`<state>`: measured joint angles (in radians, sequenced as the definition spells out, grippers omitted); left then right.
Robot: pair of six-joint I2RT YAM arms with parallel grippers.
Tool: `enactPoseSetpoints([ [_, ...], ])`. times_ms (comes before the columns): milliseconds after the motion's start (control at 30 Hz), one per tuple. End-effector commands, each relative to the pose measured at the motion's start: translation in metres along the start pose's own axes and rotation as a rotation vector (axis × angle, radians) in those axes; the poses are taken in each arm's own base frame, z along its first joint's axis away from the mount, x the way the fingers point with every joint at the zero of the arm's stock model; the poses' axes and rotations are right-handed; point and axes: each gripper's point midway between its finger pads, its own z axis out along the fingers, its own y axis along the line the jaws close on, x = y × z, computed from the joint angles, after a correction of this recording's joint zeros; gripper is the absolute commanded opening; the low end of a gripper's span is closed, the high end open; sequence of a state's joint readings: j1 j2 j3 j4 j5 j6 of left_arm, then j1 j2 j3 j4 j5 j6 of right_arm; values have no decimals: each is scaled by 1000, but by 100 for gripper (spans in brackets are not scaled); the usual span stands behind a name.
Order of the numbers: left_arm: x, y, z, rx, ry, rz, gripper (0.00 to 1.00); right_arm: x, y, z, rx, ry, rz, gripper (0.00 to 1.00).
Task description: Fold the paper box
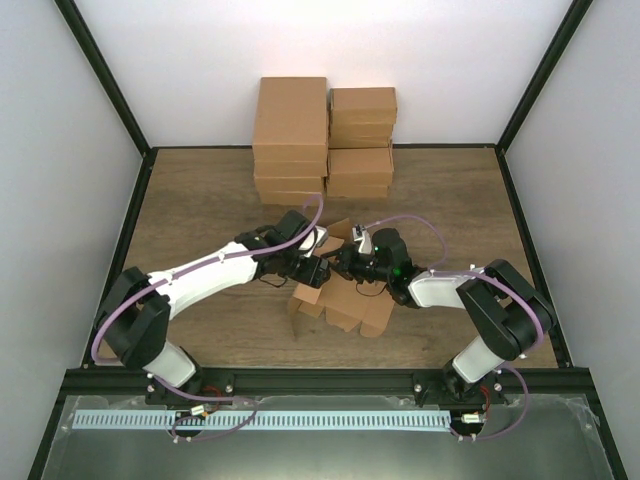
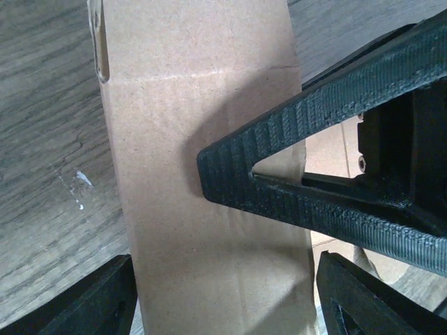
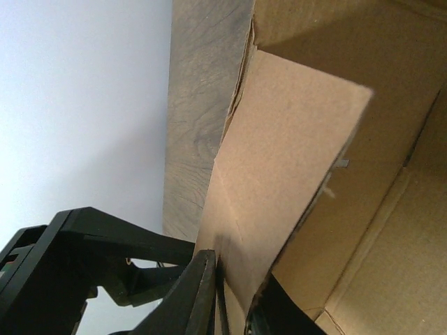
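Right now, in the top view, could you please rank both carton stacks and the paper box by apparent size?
1. Wider brown cardboard carton stack, back left.
2. Narrower brown cardboard carton stack beside it.
3. Tan thin-cardboard paper box, partly hidden, so its rank is unsure.

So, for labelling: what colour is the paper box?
Plain tan-brown; the paper box shows best in the left wrist view.

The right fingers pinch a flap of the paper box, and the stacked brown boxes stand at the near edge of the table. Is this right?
Not fully. The top external view shows the stacked brown boxes at the far edge of the table, by the back wall. The right fingers do pinch a flap of the paper box.
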<state>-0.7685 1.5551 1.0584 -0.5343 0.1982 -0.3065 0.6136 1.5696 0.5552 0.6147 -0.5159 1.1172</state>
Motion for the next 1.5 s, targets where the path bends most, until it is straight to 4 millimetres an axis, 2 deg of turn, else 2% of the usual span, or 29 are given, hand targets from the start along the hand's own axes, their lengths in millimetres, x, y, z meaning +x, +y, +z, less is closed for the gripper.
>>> enactPoseSetpoints([
  [0,-4,5,0,-101,2,23,73,4,-1,1,10,14,-17,11],
  [367,-7,-3,-1,-170,-3,52,87,5,-2,1,12,18,-17,11],
  [467,-7,-3,1,-178,2,51,87,4,-1,1,11,17,-18,11],
  [900,-2,-2,9,-186,36,51,69,5,-2,2,16,20,-17,12],
  [1467,-2,-2,5,-249,35,77,66,1,-2,-3,42,-5,-42,17],
])
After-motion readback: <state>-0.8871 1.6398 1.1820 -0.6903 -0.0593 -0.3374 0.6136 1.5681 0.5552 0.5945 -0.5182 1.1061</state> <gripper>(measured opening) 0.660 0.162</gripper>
